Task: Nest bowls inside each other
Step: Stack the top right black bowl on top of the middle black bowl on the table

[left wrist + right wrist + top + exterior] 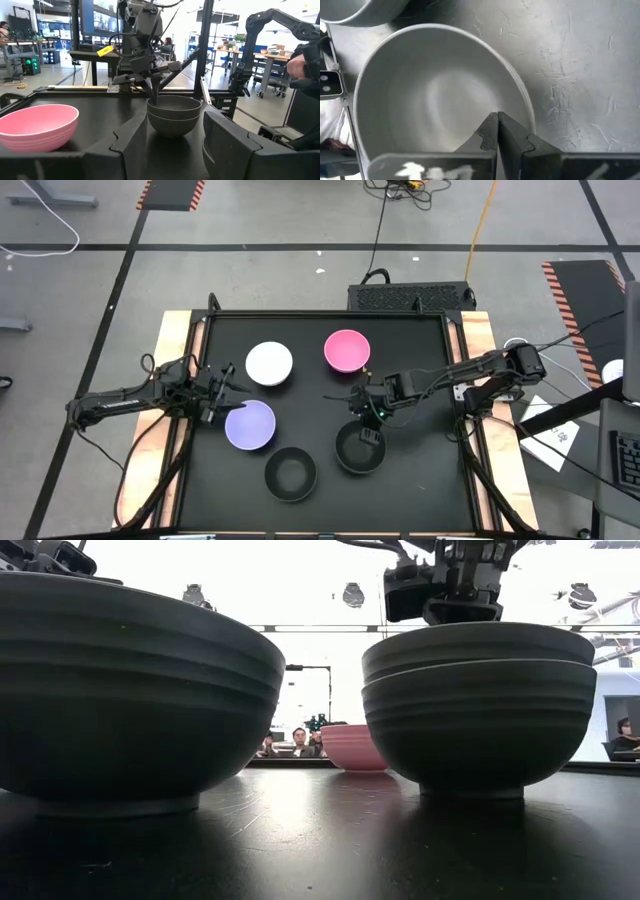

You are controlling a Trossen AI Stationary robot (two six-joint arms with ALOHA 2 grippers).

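The right gripper (368,430) is seen closed and empty, its tips poised over the nested black bowls (360,450) near the table's front. The left gripper (222,392) is held part-open, empty, beside the lavender bowl (249,425). The stack could be dragged if the rim is clipped.

Low view: near black bowl (130,705) cut off at picture's left edge, base partly lost in shadow; pink bowl (352,747) half hidden behind stacked black bowls (478,705); white and purple bowls not visible there

Left wrist view: pink bowl (36,127) cut off at left edge; another bowl rim (206,152) mostly hidden behind own finger, colour unclear

Right wrist view: second bowl (350,11) cut off at upper corner

People (300,742) beyond worktop too small to make out
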